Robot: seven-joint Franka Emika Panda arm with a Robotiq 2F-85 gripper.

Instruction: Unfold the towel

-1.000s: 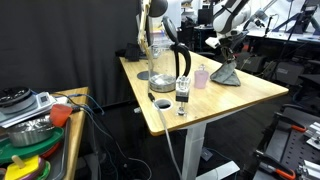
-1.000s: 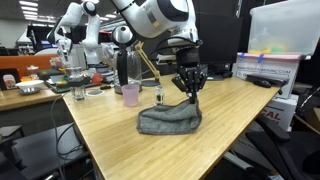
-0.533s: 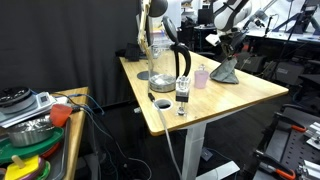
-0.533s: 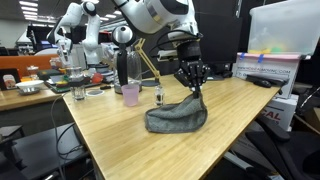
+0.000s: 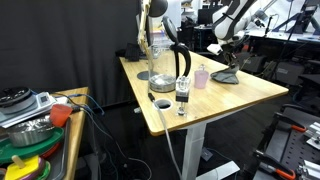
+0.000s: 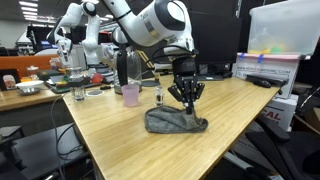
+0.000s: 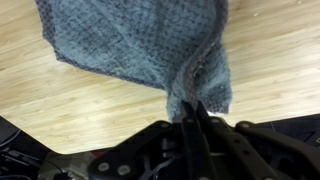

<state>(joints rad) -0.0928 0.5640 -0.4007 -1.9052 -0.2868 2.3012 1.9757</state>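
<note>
Gripper (image 6: pixel 186 101) is clenched on a pinch of the towel (image 6: pixel 172 122), right above the lump. In the wrist view the fingertips (image 7: pixel 194 108) meet tight on a bunched fold, and the rest of the towel (image 7: pixel 140 45) spreads out away from them over bare wood.

The towel sits on the table (image 6: pixel 90 130) to the right of the pink cup (image 6: pixel 130 95) in an exterior view, apart from the cup and not touching it. It is a rumpled, low mound with its edges tucked and uneven, and one peak is drawn up toward the jaws.

In an exterior view the towel (image 5: pixel 226 76) also lies past the pink cup (image 5: pixel 201 77), with the gripper (image 5: pixel 228 62) over it and the table (image 5: pixel 250 95) bare on the side away from the cup.

A small bottle (image 6: pixel 158 97) stands near the pink cup on its towel side.

In the wrist view the table edge runs just below the pinched fold, with dark floor past it, so there is little room that way. There is open wood around the towel on the sides away from the pink cup.
</note>
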